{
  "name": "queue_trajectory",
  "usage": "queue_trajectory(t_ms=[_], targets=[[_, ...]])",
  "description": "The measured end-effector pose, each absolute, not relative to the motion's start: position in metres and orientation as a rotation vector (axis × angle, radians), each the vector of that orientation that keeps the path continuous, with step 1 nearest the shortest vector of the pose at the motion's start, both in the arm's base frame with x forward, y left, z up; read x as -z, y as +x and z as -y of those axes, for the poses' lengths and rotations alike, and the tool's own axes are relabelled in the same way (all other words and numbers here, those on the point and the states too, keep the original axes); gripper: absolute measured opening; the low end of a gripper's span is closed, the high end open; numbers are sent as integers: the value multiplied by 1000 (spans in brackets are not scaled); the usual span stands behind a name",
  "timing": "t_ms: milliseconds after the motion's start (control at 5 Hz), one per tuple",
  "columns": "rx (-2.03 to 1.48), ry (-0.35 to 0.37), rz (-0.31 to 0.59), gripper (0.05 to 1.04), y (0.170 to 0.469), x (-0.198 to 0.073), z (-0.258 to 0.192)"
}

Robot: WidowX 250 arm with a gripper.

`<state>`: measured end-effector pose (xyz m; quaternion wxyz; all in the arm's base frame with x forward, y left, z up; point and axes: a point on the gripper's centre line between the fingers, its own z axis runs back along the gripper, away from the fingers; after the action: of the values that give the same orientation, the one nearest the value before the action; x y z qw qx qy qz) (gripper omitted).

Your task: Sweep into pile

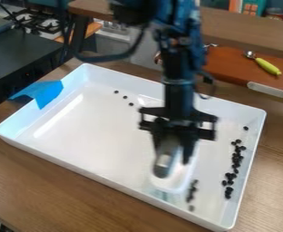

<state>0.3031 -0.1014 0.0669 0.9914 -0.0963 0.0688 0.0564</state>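
The gripper (173, 155) pinched the grey handle of a white sweeping tool (179, 177) — the tool's wide part hung just below it, over the white tray (101, 127). Small black bits (236, 158) lay in a long bunch near the tray's right side — a few more sat right beside the tool.

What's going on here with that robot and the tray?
The robot's claw is holding a white tool by its grey handle, low over a white tray, apparently to sweep small dark pieces into a pile. Most of them lie in a loose line near the tray's right side in the picture. A few more are just right of the tool, and three strays sit toward the far side. It isn't one pile yet.
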Motion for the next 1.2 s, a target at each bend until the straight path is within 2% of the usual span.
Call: queue_trajectory(t_ms=[200, 400, 600, 800, 1000, 1200], targets=[[-137, -242, -131, 484, 313, -67, 139], [-146, -261, -100, 484, 324, -69, 155], [-148, -269, -108, 484, 323, -72, 153], [-169, -325, -124, 484, 321, -103, 119], [-233, -394, -96, 484, 327, -141, 71], [-239, -431, -82, 484, 333, -165, 33]])
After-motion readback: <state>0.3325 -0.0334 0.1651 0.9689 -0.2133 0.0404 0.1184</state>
